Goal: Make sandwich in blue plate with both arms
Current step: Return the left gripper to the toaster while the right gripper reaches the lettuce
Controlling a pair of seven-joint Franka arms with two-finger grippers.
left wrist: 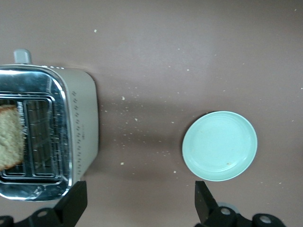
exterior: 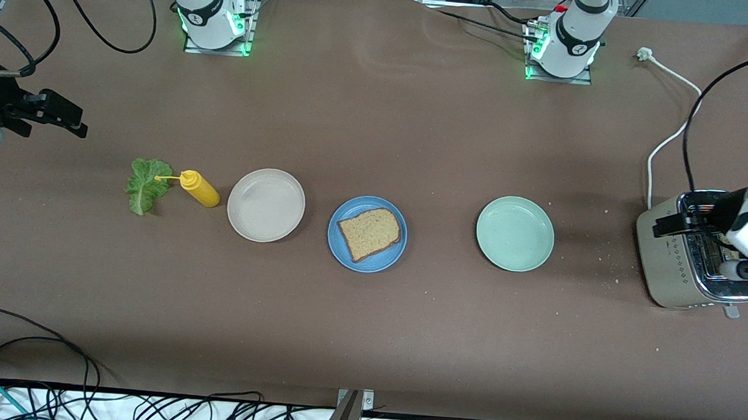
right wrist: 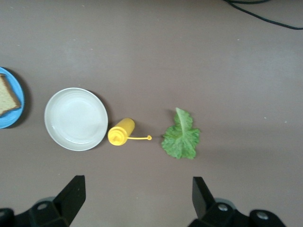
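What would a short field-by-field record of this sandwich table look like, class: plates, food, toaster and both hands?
blue plate: holds one bread slice
beige plate: nothing on it
pale green plate: nothing on it
lettuce leaf: on the table beside the yellow squeeze bottle
toaster: second bread slice in a slot
left hand: open, over the table beside the toaster
right hand: open, above the table near the lettuce leaf
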